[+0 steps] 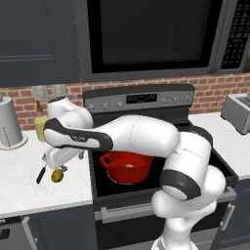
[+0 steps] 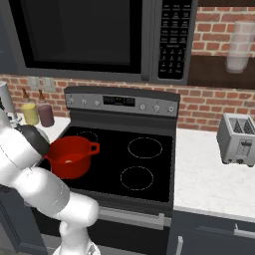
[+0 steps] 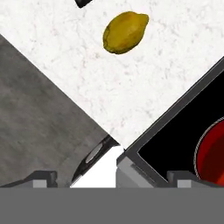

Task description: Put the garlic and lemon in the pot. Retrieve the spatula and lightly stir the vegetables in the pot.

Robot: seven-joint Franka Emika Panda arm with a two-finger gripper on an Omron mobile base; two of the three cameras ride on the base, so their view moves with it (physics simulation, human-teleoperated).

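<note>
- The lemon (image 3: pixel 125 32) lies on its side on the white table (image 3: pixel 144 87), left of the stove, apart from the table's front edge and from the stove's edge
- In the left base view the lemon (image 1: pixel 57 175) sits just beside the black handle of the spatula (image 1: pixel 41 174); the hand view shows only a dark tip of that handle (image 3: pixel 84 2) near the fruit, not touching it
- The pot (image 1: pixel 127 167) stands on the front left burner of the stove (image 1: pixel 205 146), with a pale, roundish thing inside it that I take to be the garlic (image 1: pixel 129 166), so the lemon looks like the step in hand
- The tool (image 1: pixel 54 158) hangs above the table near the fruit with its jaws spread wide and nothing between them; its finger tips are visible at the bottom of the hand view
- The fruit sits off-centre, toward the top of the hand view, so the tool should shift until the fruit lies between the jaws before lowering
- Best to close across the lemon's narrow width, at its middle, since an oval can roll or squirt out if pinched near an end
- Keep the jaws clear of the spatula handle on the way down, and lift well above the pot's rim before carrying across
</note>
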